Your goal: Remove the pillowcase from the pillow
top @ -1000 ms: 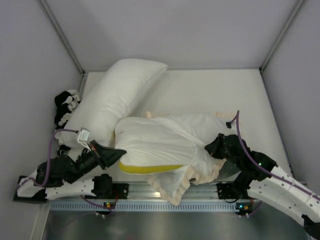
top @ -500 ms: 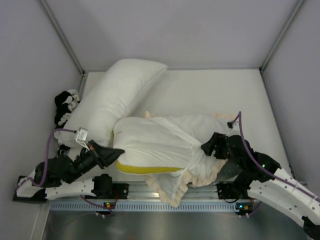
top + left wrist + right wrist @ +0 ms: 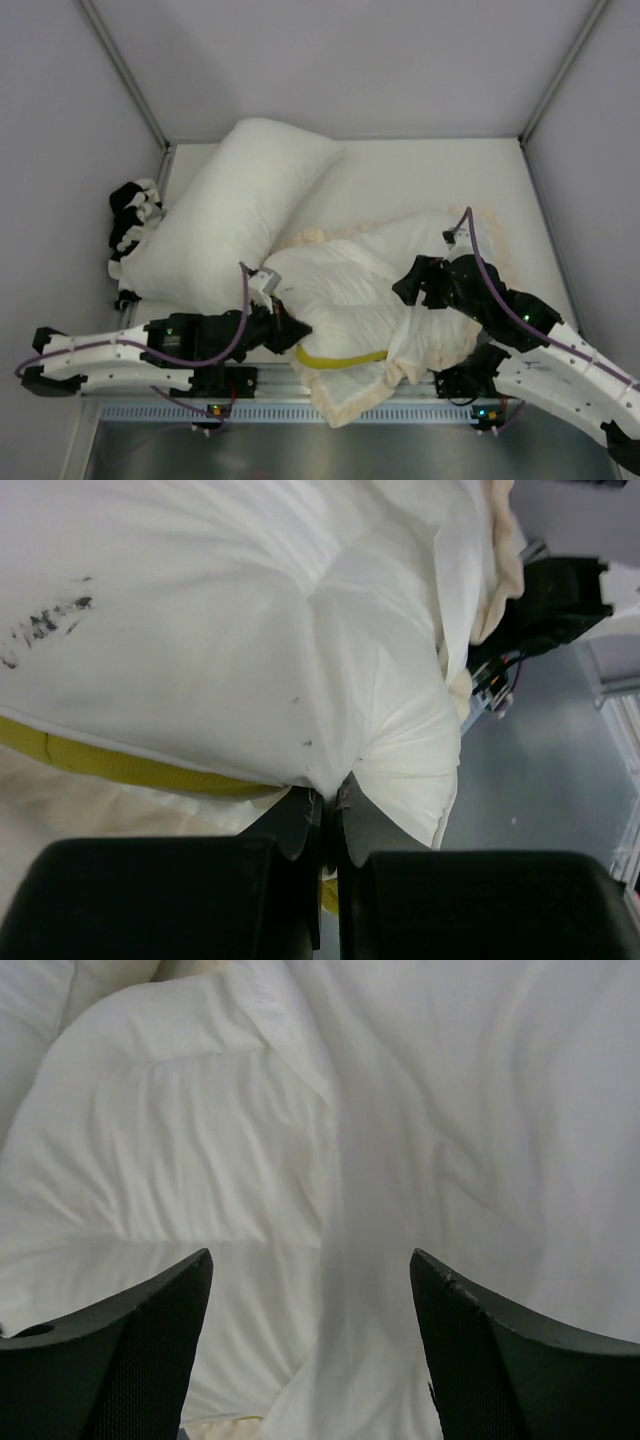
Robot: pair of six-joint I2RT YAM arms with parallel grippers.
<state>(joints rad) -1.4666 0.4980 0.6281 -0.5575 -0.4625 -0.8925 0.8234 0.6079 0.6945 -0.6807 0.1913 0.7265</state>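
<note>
The pillow (image 3: 320, 290) lies white and plump at the table's middle front, with a yellow strip (image 3: 340, 357) along its near edge. The pillowcase (image 3: 440, 340) is bunched over its right part, white face out, and the cream frill (image 3: 340, 405) hangs over the front edge. My left gripper (image 3: 298, 333) is shut on a pinch of the pillow's near-left corner (image 3: 400, 750); its jaws (image 3: 330, 790) are closed tight on the white cloth. My right gripper (image 3: 408, 285) hovers open over the pillowcase, and nothing lies between its fingers (image 3: 310, 1270).
A longer white pillow (image 3: 230, 210) leans at the back left. A black-and-white cloth (image 3: 132, 210) is wedged against the left wall. The metal rail (image 3: 270, 385) runs along the front edge under the frill. White walls close in the table's other three sides.
My right gripper has opened, let go of the pillowcase and lifted slightly back. The left arm has swung right with the pillow corner, shifting the whole bundle to the right.
</note>
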